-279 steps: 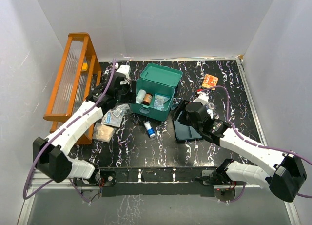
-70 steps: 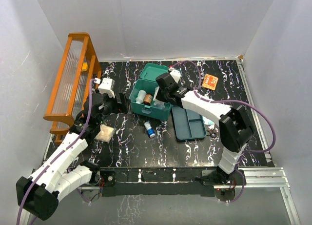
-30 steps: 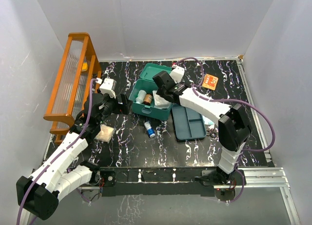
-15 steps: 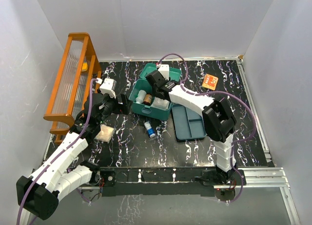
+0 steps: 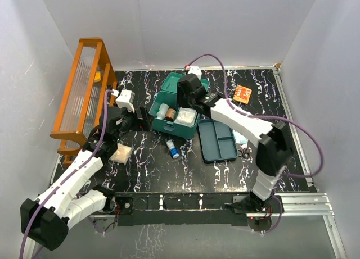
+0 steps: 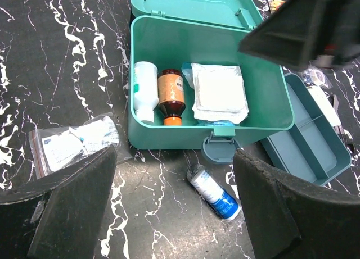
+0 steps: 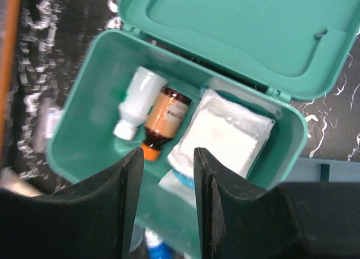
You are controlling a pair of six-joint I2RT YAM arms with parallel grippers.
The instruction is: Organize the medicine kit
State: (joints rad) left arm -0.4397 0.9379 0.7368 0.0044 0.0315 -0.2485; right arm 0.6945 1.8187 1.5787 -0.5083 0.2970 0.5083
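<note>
The teal medicine kit (image 5: 169, 126) stands open at the table's middle, its lid (image 5: 184, 81) tipped back. Inside lie a white bottle (image 6: 145, 90), a brown bottle with an orange cap (image 6: 170, 94) and a white gauze packet (image 6: 220, 92). Its three-compartment tray (image 5: 220, 140) lies on the table to the right of the box. My right gripper (image 7: 167, 158) hovers over the box, open, with nothing between its fingers. My left gripper (image 6: 174, 155) stands wide open, just left of and in front of the box. A blue-and-white tube (image 6: 214, 192) lies between its fingers' line of view.
An orange wooden rack (image 5: 84, 93) runs along the left wall. A clear zip bag (image 6: 73, 141) and a beige packet (image 5: 120, 153) lie left of the box. A small orange box (image 5: 242, 93) sits at the back right. Small pale items (image 5: 241, 139) lie by the tray's right edge.
My right wrist has swung over the box, first to the left and then back toward the lid. The left arm has drawn back a little and turned.
</note>
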